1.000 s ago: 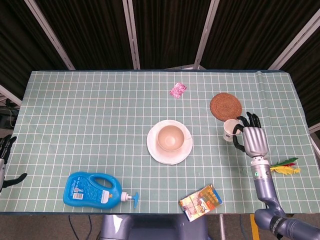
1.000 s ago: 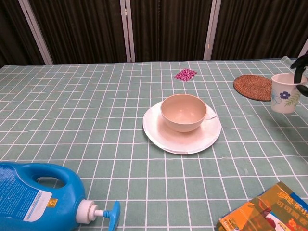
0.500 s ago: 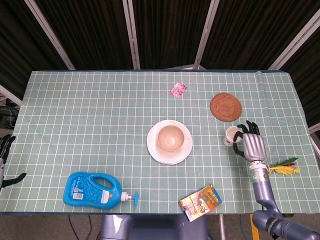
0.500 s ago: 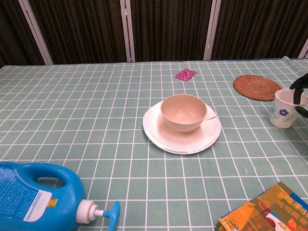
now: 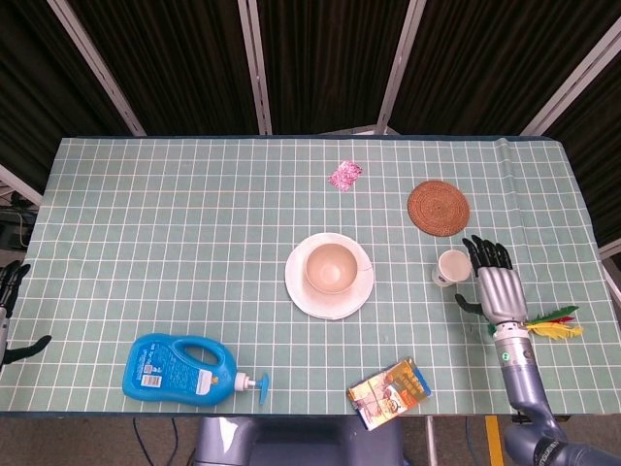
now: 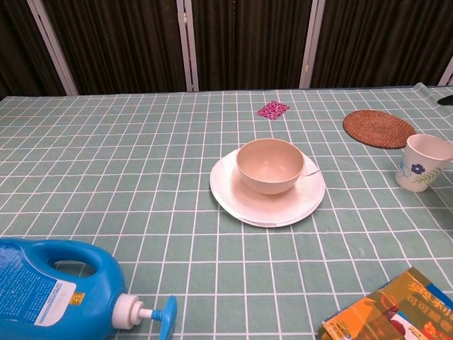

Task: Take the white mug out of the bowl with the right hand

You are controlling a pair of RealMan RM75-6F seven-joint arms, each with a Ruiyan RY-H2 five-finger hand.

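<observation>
The white mug (image 5: 451,266) with a blue flower print (image 6: 423,162) stands upright on the table, right of the beige bowl (image 5: 330,268) that sits empty on a white plate (image 5: 303,294). My right hand (image 5: 496,286) is just right of the mug, fingers spread and apart from it, holding nothing. In the chest view only a dark fingertip of the right hand shows at the right edge. At the far left edge of the head view, only dark fingers of my left hand (image 5: 10,288) show.
A woven coaster (image 5: 438,208) lies behind the mug. A pink wrapper (image 5: 345,175) is at the back centre. A blue detergent bottle (image 5: 181,368) lies front left, a snack packet (image 5: 390,391) front centre, and a red-yellow-green item (image 5: 553,324) by the right wrist.
The right hand set the mug down on the table, let go of it and drew back to the right and towards the front edge.
</observation>
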